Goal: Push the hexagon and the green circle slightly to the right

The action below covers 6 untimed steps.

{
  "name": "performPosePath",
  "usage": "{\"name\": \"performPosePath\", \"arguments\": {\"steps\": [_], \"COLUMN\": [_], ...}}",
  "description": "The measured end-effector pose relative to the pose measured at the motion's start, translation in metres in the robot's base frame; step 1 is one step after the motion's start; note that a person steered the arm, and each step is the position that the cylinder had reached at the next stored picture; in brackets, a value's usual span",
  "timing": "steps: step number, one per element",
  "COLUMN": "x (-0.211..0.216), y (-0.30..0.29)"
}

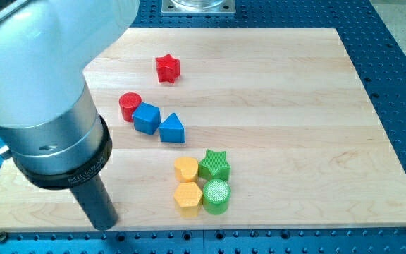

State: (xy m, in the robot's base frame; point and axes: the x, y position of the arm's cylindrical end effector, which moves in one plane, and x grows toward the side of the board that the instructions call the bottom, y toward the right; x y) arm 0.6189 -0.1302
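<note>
Arm: the big pale xArm6 body fills the view's upper left, ending in a silver collar and a black ring above a straight dark rod.
My tip point(104, 226): the rod's lower end sits on the pale wooden board point(294, 106) near its bottom-left edge. It has no jaws, so it holds nothing, and it touches no block.
Tip versus blocks: it lies well to the view's left of the yellow and green cluster, roughly level with the cluster's lower row.
Hexagon: the yellow plastic hexagon block point(188, 195) lies low on the board, a little left of centre.
Green circle: the green plastic round block point(217, 195) sits just to the view's right of the hexagon, touching it or nearly so.
Above them: a second yellow block point(187, 169), rounded with its exact shape hard to make out, sits directly over the hexagon; a green star block point(214, 165) sits over the green circle.
Blue pair: a blue cube point(146, 118) and a blue triangle block point(173, 129) lie side by side toward the view's upper left of the cluster.
Red blocks: a red cylinder point(130, 106) presses against the cube's left; a red star block point(167, 68) stands alone near the view's top.
</note>
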Motion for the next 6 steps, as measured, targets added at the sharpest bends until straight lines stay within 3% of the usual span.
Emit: {"name": "performPosePath", "arguments": {"steps": [5, 6], "x": [-0.001, 0.000], "y": [0.241, 0.243]}}
